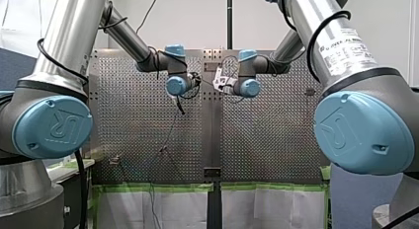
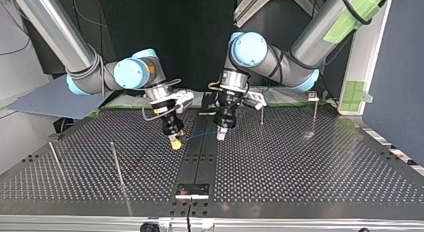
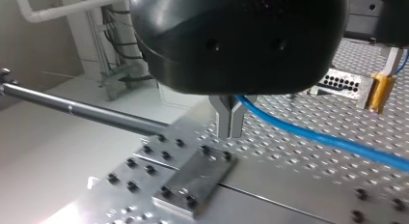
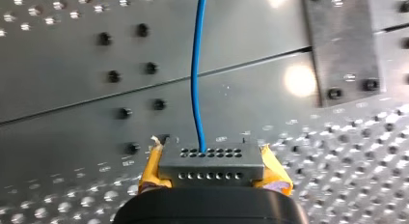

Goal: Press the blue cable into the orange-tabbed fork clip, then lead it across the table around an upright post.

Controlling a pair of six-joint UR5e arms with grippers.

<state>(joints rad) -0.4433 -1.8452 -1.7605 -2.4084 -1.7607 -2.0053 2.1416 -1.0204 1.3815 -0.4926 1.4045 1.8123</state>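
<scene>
Top view, nearest first: at the lower middle of the frame a small bright metal plate (image 2: 192, 190) lies on the dark centre strip (image 2: 200, 159) of the perforated metal table (image 2: 310, 167). In the lower left stands a thin upright metal post (image 2: 118, 164), with a second slim post (image 2: 55, 159) well apart from it toward the left edge. Further back, just below the frame's centre, both grippers point down close over the table: my right gripper (image 2: 174, 143) left of centre, my left gripper (image 2: 221, 135) right of centre. Between their tips runs the thin blue cable (image 2: 200, 136), a smooth, round strand of even bright blue, sagging a little as it crosses the centre strip; whether it touches the table I cannot tell. Farther still, right of centre, a far slim post (image 2: 261, 114) rises, and a last post (image 2: 315, 117) stands further right.

Right wrist view: my right gripper's yellow pads (image 4: 152, 168) are clamped against both sides of a small grey metal block (image 4: 212, 166) with two rows of round holes. The cable meets the block's far row and runs straight ahead over the strip.

Left wrist view: my left gripper's metal fingers (image 3: 226, 119) are pinched together on the cable, which comes out beside them, glossy, and leads away over the perforated table.
</scene>
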